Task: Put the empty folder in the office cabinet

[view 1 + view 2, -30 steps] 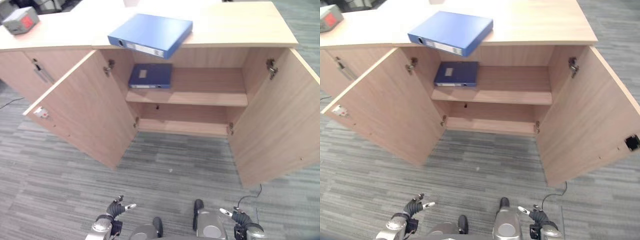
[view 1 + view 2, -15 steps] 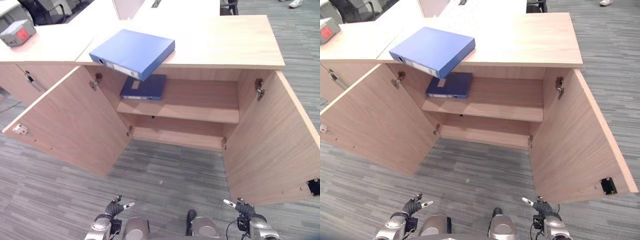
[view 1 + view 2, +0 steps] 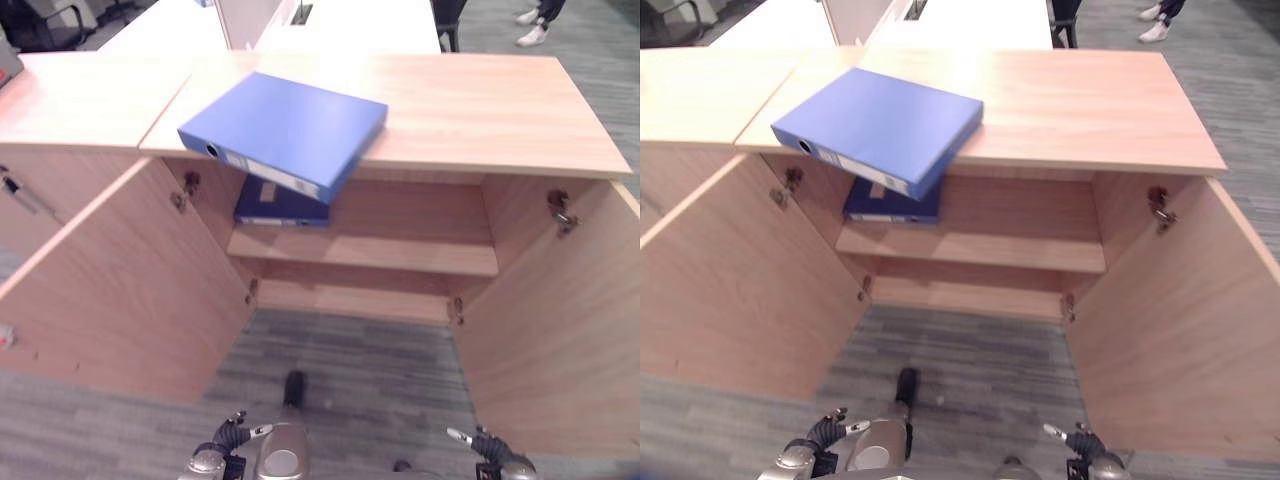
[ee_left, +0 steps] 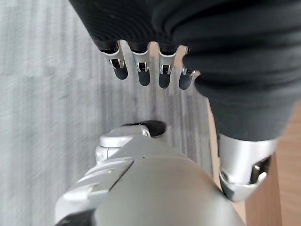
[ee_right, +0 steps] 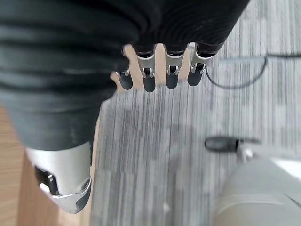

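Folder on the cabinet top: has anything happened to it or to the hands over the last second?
No. The view shifts because the camera moved. The folder still overhangs the cabinet top's front edge, untouched; both doors remain open, and the left hand and right hand stay low, open, empty.

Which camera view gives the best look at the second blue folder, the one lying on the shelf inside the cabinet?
The left eye view: the folder on the shelf shows slightly more of its front edge there. The right eye view shows it too, partly hidden by the folder on top. Both wrist views show carpet.

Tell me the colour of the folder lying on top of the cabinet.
Blue, with a pale spine label; the folder shows best in the left eye view.
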